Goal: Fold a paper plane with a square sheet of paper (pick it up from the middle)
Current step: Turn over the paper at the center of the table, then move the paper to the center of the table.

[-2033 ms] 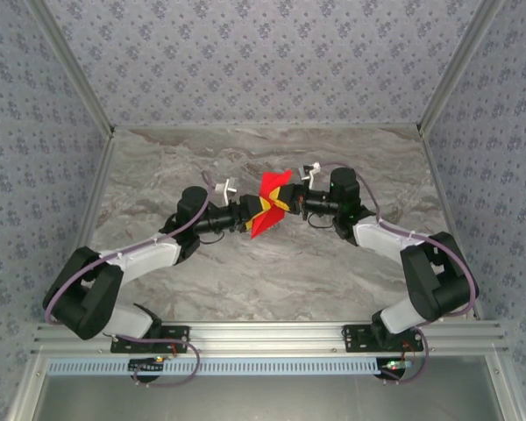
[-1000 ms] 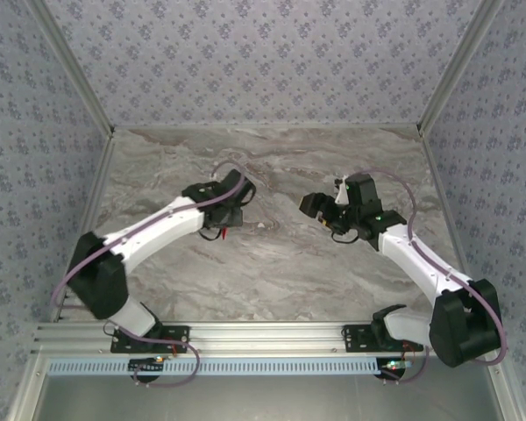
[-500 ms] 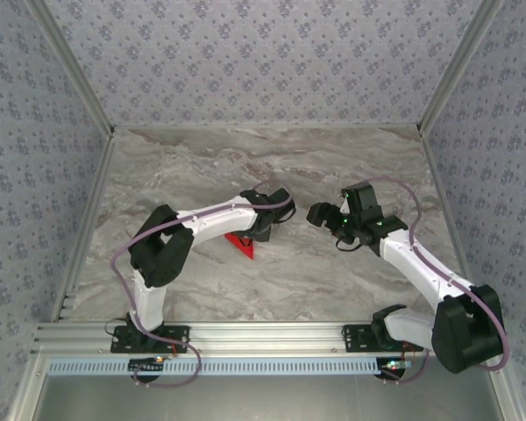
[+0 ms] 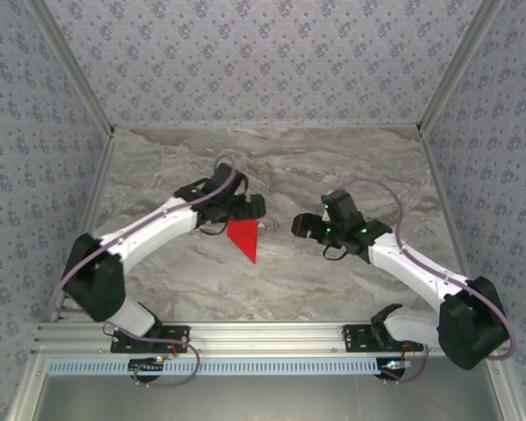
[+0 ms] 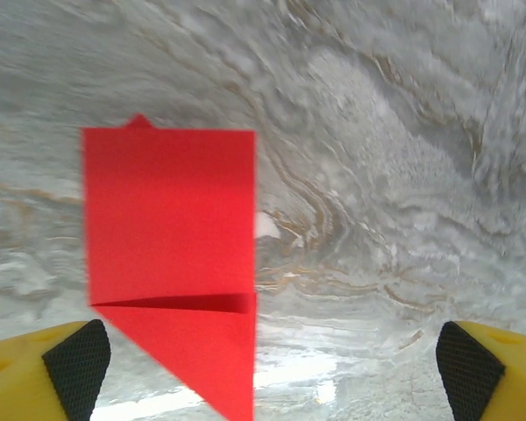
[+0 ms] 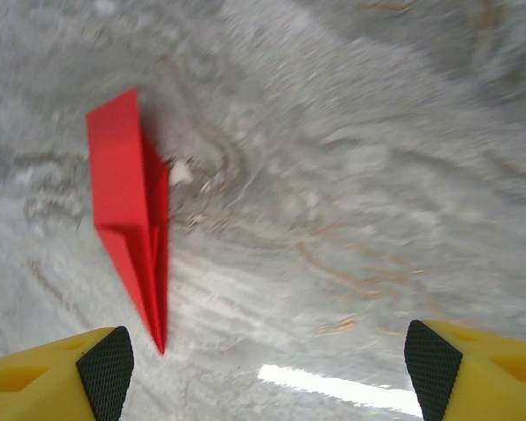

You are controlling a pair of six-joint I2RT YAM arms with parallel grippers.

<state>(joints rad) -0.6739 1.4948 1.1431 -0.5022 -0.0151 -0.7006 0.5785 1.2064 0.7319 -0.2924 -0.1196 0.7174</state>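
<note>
The square sheet of paper is folded into a bright red paper plane (image 4: 244,239), a narrow pointed dart lying flat on the marble table (image 4: 272,281). My left gripper (image 4: 249,210) hovers just behind its wide end, jaws open and apart from it. In the left wrist view the paper plane (image 5: 171,219) lies below my left gripper (image 5: 272,377), its tip reaching down between the open pads (image 5: 74,368). My right gripper (image 4: 298,226) stands open a little to the right of it. The right wrist view has the paper plane (image 6: 127,202) at the left, off my right gripper (image 6: 269,368).
Patterned walls (image 4: 263,61) close in the table on three sides, with metal posts at the back corners. An aluminium rail (image 4: 263,333) with both arm bases runs along the near edge. Bare marble lies all round the dart.
My left gripper has opened and let go of the red paper, which now lies on the table. The left arm has swung back; the right gripper has moved nearer.
</note>
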